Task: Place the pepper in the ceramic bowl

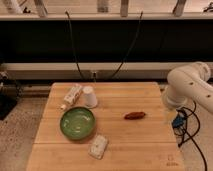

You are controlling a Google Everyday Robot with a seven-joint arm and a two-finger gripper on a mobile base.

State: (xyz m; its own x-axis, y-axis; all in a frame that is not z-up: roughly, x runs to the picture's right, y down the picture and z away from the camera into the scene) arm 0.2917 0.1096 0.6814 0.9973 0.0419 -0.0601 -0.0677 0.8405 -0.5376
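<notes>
One raised view — downward over the table (142,137) toward the wall (105,42); gripper and arm (189,85) at right.

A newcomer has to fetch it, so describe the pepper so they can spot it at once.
On the wooden table, look right of the green bowl, toward the edge where the gripper hangs under the white arm. The pepper lies there alone on bare wood: small, long and dark red, unlike the white cup, the carton and the pale packet clustered around the bowl.

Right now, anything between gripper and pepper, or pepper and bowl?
Nothing visible. Bare wooden table lies between the small dark red pepper and round green glazed bowl; gripper sits at the table's right edge.
</notes>
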